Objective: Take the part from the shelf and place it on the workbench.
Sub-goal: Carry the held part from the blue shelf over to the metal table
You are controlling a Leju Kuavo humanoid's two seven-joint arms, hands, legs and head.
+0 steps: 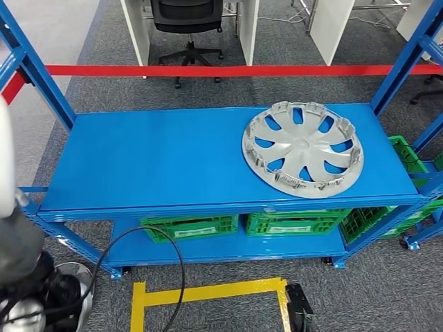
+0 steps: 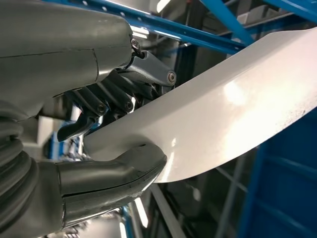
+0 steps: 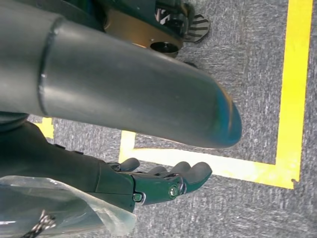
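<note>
Left hand (image 2: 112,129): thumb under, dark fingers (image 2: 108,96) over, clamped on the edge of a white curved panel (image 2: 232,114) that runs away from the palm; what this panel belongs to cannot be told from so close. Blue shelf beams behind it. Right hand (image 3: 164,181): holds nothing, fingers extended and lying side by side, slightly apart, hanging over grey carpet (image 3: 246,64) with yellow tape (image 3: 295,89) marking a corner below it; a bit of clear plastic film (image 3: 56,208) near the wrist. Part (image 1: 302,148): silver wheel cover, lying flat, ribbed inner face up, on the right portion of the top board of the blue shelf (image 1: 156,159), close to its front edge, well apart from both hands and touched by neither. Lower shelf board: green crates (image 1: 190,227) in a row. Floor in front: yellow tape outline, black cable (image 1: 172,242). Behind the shelf: red tape line (image 1: 209,70), black office chair (image 1: 188,21), white desk panels.
</note>
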